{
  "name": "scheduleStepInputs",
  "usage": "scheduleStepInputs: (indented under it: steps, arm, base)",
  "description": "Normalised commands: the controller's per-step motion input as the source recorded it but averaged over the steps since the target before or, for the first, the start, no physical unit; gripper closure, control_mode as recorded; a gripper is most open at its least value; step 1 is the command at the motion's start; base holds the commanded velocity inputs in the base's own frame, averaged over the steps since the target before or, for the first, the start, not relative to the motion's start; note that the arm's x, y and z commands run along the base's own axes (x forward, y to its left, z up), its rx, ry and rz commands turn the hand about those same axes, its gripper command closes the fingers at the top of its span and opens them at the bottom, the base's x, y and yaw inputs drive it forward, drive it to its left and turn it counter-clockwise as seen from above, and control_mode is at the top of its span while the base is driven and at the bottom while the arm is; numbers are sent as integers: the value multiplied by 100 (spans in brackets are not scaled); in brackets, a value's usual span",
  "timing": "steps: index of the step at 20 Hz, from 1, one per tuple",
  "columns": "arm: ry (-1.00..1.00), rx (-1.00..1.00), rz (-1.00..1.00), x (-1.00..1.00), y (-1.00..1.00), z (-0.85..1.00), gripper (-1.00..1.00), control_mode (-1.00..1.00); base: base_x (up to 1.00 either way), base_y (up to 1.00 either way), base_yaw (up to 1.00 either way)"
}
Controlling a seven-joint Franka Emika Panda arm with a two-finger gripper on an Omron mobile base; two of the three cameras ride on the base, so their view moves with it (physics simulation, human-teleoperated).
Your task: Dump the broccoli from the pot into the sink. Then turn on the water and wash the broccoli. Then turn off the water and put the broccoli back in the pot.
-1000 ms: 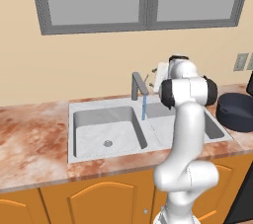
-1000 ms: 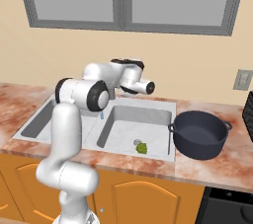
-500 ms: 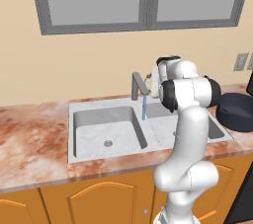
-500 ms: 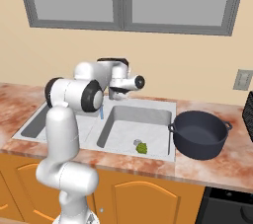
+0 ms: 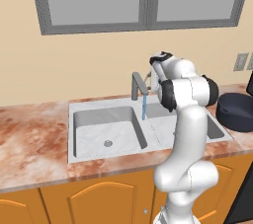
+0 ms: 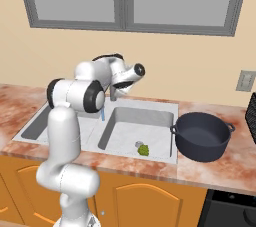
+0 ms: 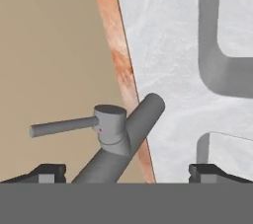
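Observation:
The broccoli lies on the floor of the sink's right basin, near its front wall. The dark pot stands upright on the counter just right of the sink and shows again as the pot. A thin blue stream of water falls from the grey faucet onto the divider between the basins. My gripper hovers over the faucet base, open wide, with the fingertips on either side of the faucet. The lever handle sticks out toward the wall.
Marbled red-brown counter runs on both sides of the sink. A beige wall and a grey-framed window rise close behind the faucet. My white arm stands in front of the left basin.
The hand has swung left and back, from over the right basin to right above the faucet base. The jaws stayed open. Water keeps running and the broccoli has not moved.

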Motion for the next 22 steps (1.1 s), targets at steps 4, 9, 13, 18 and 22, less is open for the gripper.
scheduleStepInputs:
  steps: [4, 9, 13, 18, 22]
  arm:
    - [3, 0, -8, 0, -24, 0, -100, -100]
    - [3, 0, -5, 0, -3, -8, -100, -100]
    - [3, 0, -3, 0, 0, -22, -100, -100]
    - [6, 1, -3, 0, 0, -23, -100, -100]
    - [1, 2, -2, 0, 0, -16, -100, -100]
  base:
    - [0, 0, 0]
    - [0, 0, 0]
    - [0, 0, 0]
    - [0, 0, 0]
    - [0, 0, 0]
